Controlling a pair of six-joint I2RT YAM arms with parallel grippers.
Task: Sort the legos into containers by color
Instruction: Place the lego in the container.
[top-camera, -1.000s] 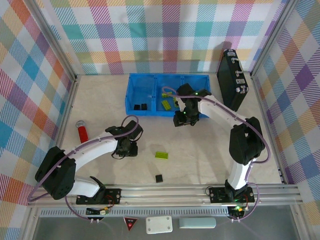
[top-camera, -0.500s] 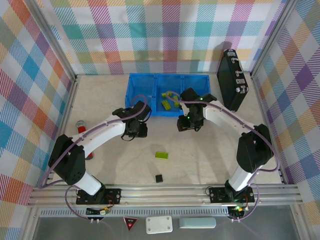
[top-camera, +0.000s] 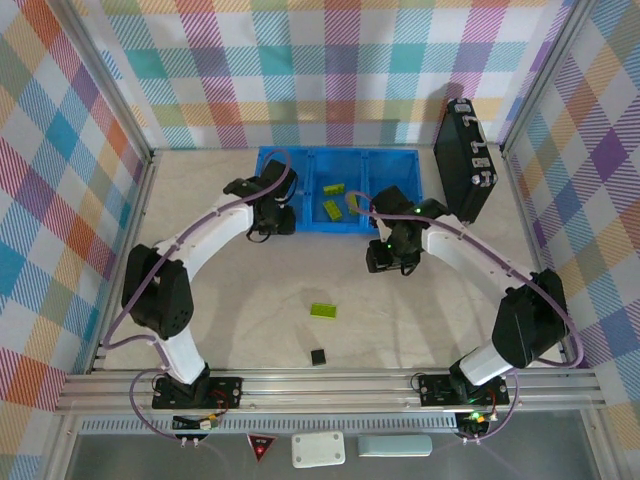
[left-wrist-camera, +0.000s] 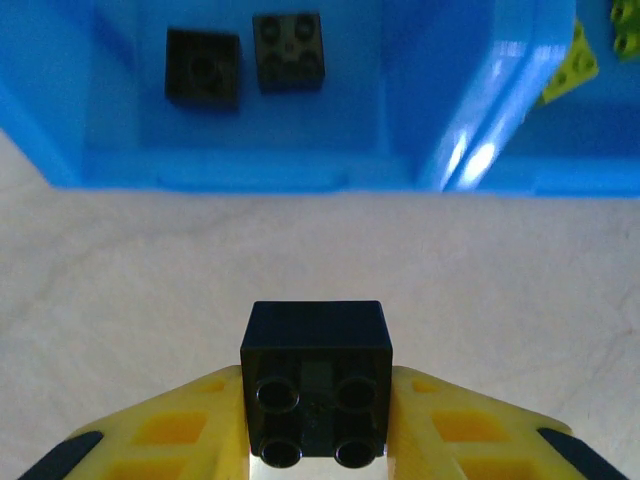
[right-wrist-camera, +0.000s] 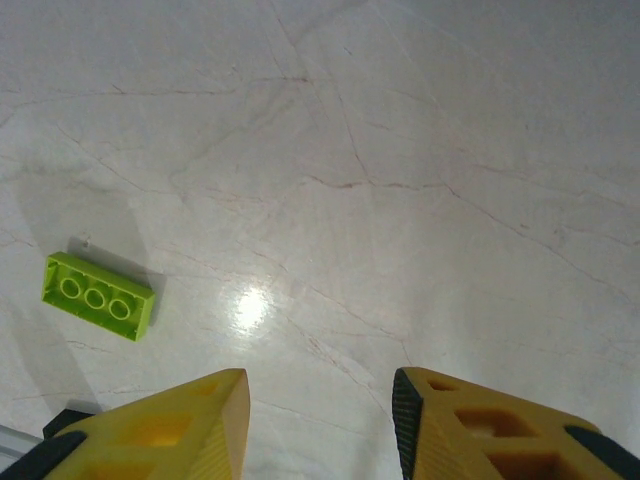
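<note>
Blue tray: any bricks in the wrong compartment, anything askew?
Nothing stands out: two black bricks in the left compartment, lime-green bricks in the middle compartment, and the left gripper grips a third black brick squarely.

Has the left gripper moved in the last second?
Yes. The left gripper, holding a black lego, moved up the view to the tray's left end.

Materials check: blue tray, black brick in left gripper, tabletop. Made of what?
Bright-blue divided tray: likely glossy moulded plastic, glare streaks on its divider wall. Black square studded brick: smooth hard plastic, sharp moulded studs. Pale tabletop: stone-look, veined, polished sheen; real marble or printed laminate, cannot tell.
</note>
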